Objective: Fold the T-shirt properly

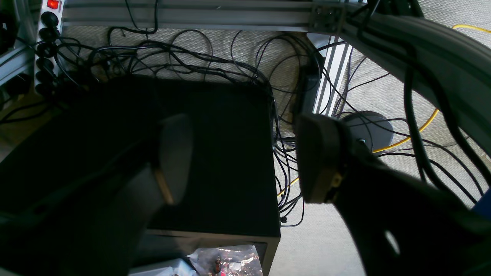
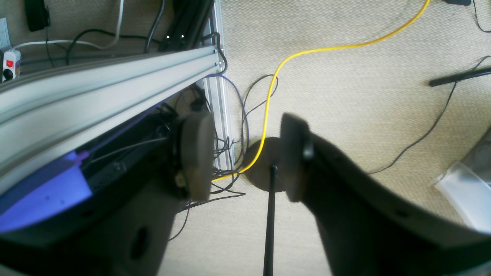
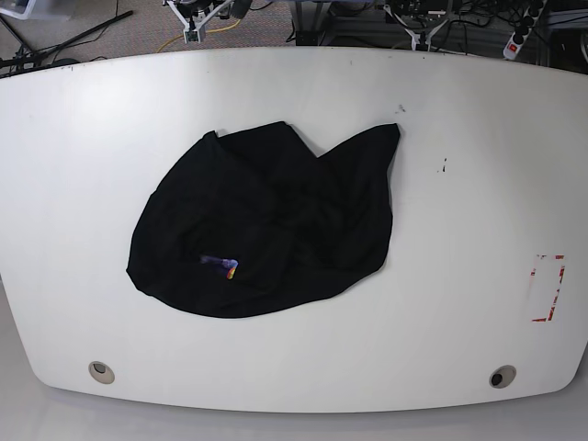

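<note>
On the white table [image 3: 478, 165] you've got the T-shirt [image 3: 276, 220] lying crumpled left of centre, unfolded, with its small purple-blue-orange mark [image 3: 223, 265] facing up near the front edge. Both arms show at the top edge of the base view. Your left gripper [image 1: 241, 161] hangs wide and empty over a black box [image 1: 226, 153] and floor cables, while your right gripper [image 2: 245, 157] is parted, holding nothing, above the carpet and a yellow cable [image 2: 276, 73].

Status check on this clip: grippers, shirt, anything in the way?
Left gripper open, empty, off the table. Right gripper open, empty, over the floor. T-shirt crumpled mid-table, unfolded. Nothing on it or blocking.
</note>
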### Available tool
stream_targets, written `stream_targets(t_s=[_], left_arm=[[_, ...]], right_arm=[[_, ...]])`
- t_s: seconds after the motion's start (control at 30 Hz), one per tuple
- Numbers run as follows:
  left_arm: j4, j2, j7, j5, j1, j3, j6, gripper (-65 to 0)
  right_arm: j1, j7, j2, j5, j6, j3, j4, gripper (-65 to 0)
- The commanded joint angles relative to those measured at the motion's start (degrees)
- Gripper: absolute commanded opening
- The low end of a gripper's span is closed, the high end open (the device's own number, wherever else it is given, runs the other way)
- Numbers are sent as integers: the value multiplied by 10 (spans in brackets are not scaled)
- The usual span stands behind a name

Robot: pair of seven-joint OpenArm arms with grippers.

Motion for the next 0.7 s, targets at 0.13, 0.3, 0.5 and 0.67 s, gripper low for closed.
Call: stream_targets(t_s=[0.13, 0.3, 0.5, 0.67], left_arm=[[-6, 2, -8, 3, -1, 0, 0, -262], [-6, 2, -8, 3, 0, 0, 0, -262], [-2, -1, -8, 1, 3, 0, 0, -262], [25, -2, -24, -1, 31, -1, 0, -262]], right_arm=[[1, 3, -4, -1, 2, 0, 0, -384], [1, 3, -4, -1, 2, 0, 1, -384], [0, 4, -4, -1, 2, 0, 4, -387], [-23, 1, -4, 4, 1, 2, 52, -387]])
